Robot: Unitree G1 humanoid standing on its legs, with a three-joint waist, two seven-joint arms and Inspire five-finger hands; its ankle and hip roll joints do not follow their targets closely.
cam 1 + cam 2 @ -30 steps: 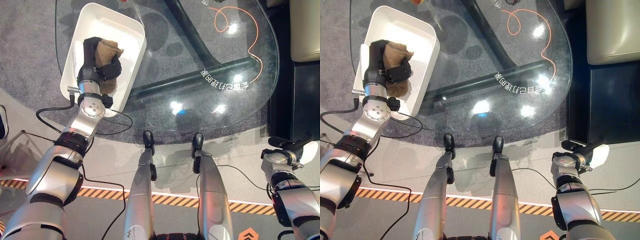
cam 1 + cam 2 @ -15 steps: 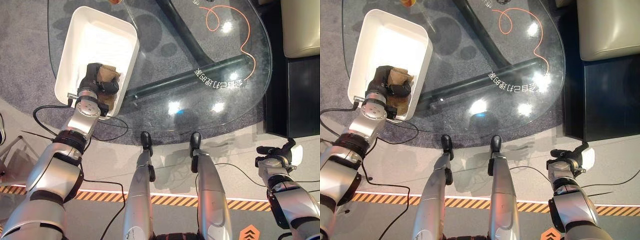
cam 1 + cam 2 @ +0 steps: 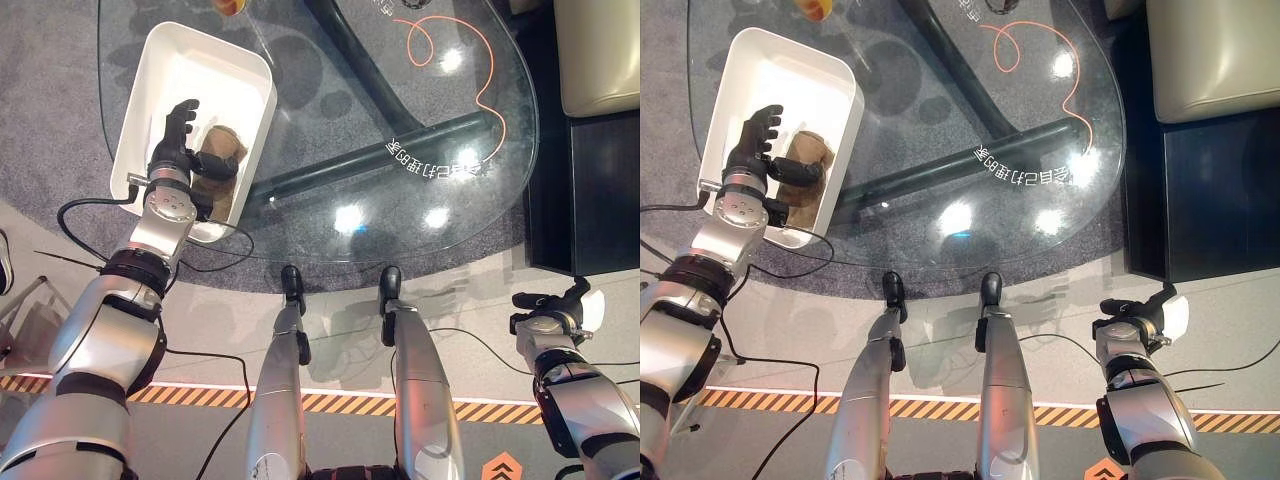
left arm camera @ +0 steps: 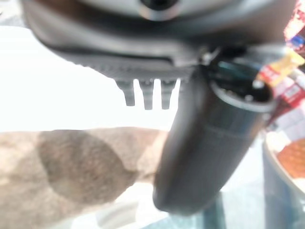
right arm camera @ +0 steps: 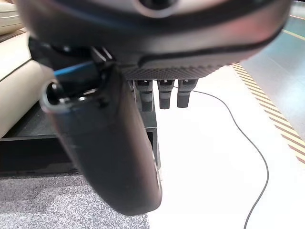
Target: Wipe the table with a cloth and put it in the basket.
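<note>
Item: brown cloth point(image 3: 215, 170), crumpled, lying inside the white basket point(image 3: 165, 70) at its near end; the basket sits on the glass table point(image 3: 330, 130) at about 10 o'clock. Left hand point(image 3: 172, 150): over the basket, fingers spread straight and released from the cloth, thumb resting just beside or on it. Right hand point(image 3: 548, 312): off the table at about 4 o'clock, low over the floor, fingers straight, holding nothing; orange printed line on the table at 1 o'clock.
</note>
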